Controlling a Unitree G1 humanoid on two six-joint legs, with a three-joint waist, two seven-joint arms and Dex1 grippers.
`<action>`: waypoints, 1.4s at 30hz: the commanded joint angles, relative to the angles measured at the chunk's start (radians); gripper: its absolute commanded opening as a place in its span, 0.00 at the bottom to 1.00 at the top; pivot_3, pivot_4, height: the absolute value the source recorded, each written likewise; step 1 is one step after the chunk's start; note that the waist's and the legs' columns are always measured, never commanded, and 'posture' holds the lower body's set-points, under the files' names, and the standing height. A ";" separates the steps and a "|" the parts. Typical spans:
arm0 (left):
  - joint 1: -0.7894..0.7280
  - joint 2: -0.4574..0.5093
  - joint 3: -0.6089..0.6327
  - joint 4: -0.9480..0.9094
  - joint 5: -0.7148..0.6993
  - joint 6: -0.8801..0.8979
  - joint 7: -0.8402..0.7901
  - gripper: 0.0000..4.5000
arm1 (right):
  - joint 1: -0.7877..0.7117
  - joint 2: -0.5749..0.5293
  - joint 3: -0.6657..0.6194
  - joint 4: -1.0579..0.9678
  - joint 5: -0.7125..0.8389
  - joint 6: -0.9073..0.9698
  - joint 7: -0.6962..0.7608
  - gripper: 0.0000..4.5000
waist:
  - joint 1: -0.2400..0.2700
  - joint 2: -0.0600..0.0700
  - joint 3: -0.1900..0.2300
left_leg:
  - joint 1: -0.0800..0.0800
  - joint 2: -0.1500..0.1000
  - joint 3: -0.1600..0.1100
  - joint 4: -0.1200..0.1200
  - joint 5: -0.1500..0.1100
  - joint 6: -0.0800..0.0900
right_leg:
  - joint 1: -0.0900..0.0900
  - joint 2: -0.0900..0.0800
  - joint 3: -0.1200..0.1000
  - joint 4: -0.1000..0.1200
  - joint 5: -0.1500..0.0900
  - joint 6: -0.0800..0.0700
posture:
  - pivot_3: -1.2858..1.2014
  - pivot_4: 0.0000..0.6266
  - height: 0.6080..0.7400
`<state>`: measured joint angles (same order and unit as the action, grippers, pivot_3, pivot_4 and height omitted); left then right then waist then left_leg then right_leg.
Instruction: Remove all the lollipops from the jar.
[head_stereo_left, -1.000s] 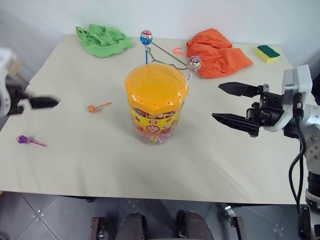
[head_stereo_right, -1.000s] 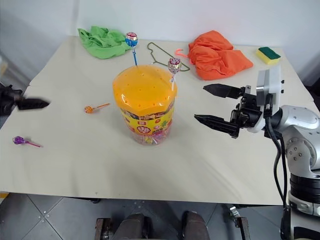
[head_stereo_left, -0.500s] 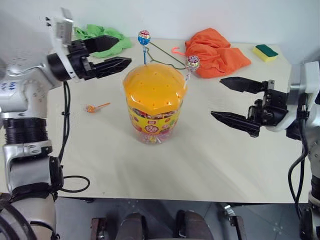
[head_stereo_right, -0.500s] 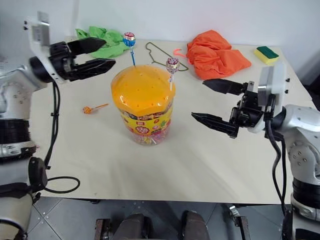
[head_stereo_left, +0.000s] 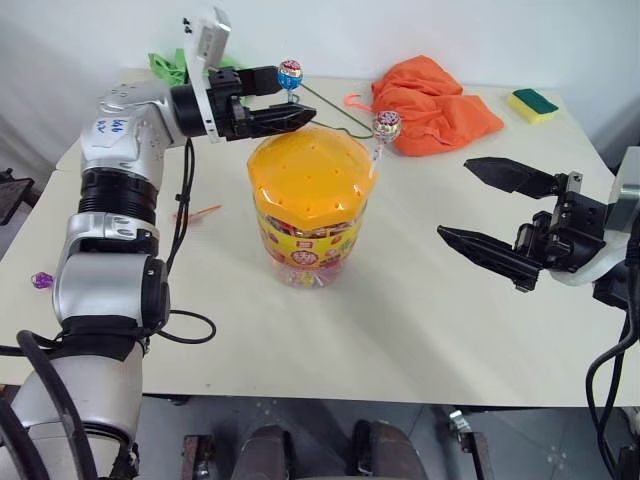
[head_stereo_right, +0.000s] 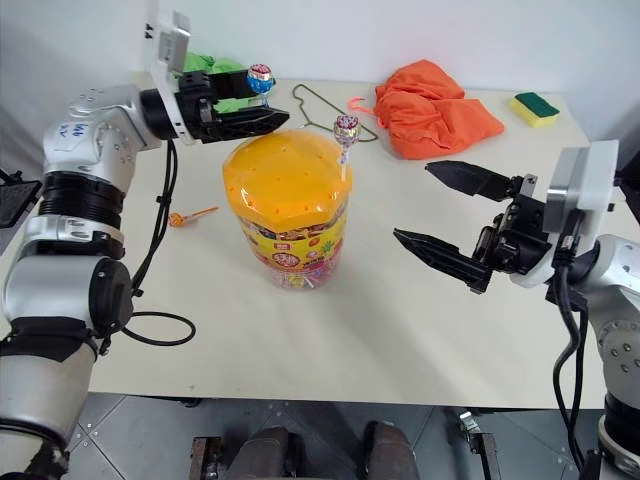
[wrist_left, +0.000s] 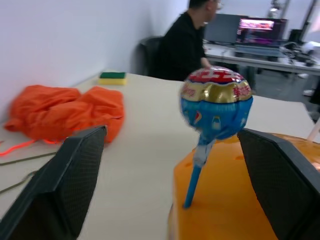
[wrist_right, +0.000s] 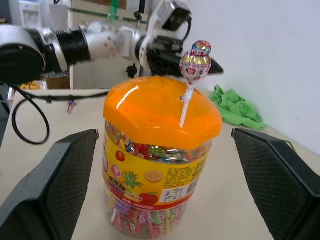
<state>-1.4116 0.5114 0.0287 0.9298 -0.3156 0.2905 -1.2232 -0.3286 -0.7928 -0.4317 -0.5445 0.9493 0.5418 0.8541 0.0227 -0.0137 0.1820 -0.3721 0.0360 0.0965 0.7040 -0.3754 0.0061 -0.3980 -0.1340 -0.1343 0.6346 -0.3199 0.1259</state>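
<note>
Swung in from the table's left edge, the left gripper (head_stereo_left: 278, 97) is now placed at the blue lollipop (head_stereo_left: 291, 72), jaws open on either side of it, nothing gripped. That lollipop and the silver-purple lollipop (head_stereo_left: 387, 124) stand in the jar (head_stereo_left: 307, 205) lid. Right of the jar, the right gripper (head_stereo_left: 478, 207) is held wide open, empty.

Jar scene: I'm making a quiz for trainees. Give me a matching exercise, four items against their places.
Items:
1. blue lollipop
2. silver-purple lollipop
3. orange-red lollipop
4. yellow-green sponge

Places:
A. lying on the table left of the jar
B. far right corner of the table
C. standing in the lid, between the open fingers of the left tool
D. standing in the lid's right edge

Pairs: 1-C, 2-D, 3-A, 4-B
</note>
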 joint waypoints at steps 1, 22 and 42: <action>-0.044 0.003 0.004 0.028 0.024 -0.035 -0.042 0.73 | 0.026 -0.013 -0.050 -0.056 0.038 -0.003 -0.035 1.00 | -0.003 0.000 0.000 | 0.000 0.000 0.000 0.000 0.000 0.000 | 0.000 0.000 0.000 0.000 0.000 0.000 | 0.52 0.24 1.00; -0.209 0.006 0.072 0.134 0.069 -0.149 0.052 0.00 | 0.141 -0.066 -0.157 -0.087 0.073 -0.009 -0.045 1.00 | 0.002 0.000 0.000 | -0.001 0.000 -0.001 0.000 0.000 0.000 | 0.000 0.000 0.000 -0.001 0.000 0.000 | 0.52 0.24 1.00; 0.246 0.489 -0.028 -0.438 0.255 0.575 0.268 0.00 | 0.011 -0.115 -0.031 0.128 -0.001 -0.036 0.117 1.00 | -0.023 -0.001 0.000 | 0.000 0.000 -0.002 -0.001 0.000 0.000 | 0.000 0.000 0.001 0.000 0.000 0.000 | 0.52 0.24 1.00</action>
<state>-1.1879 0.9612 -0.0169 0.5902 -0.0645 0.8054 -0.9590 -0.3027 -0.9080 -0.4606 -0.4153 0.9528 0.5261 0.9635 -0.0003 -0.0144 0.1824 -0.3717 0.0360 0.0942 0.7029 -0.3755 0.0065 -0.3979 -0.1341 -0.1336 0.6349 -0.3199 0.1260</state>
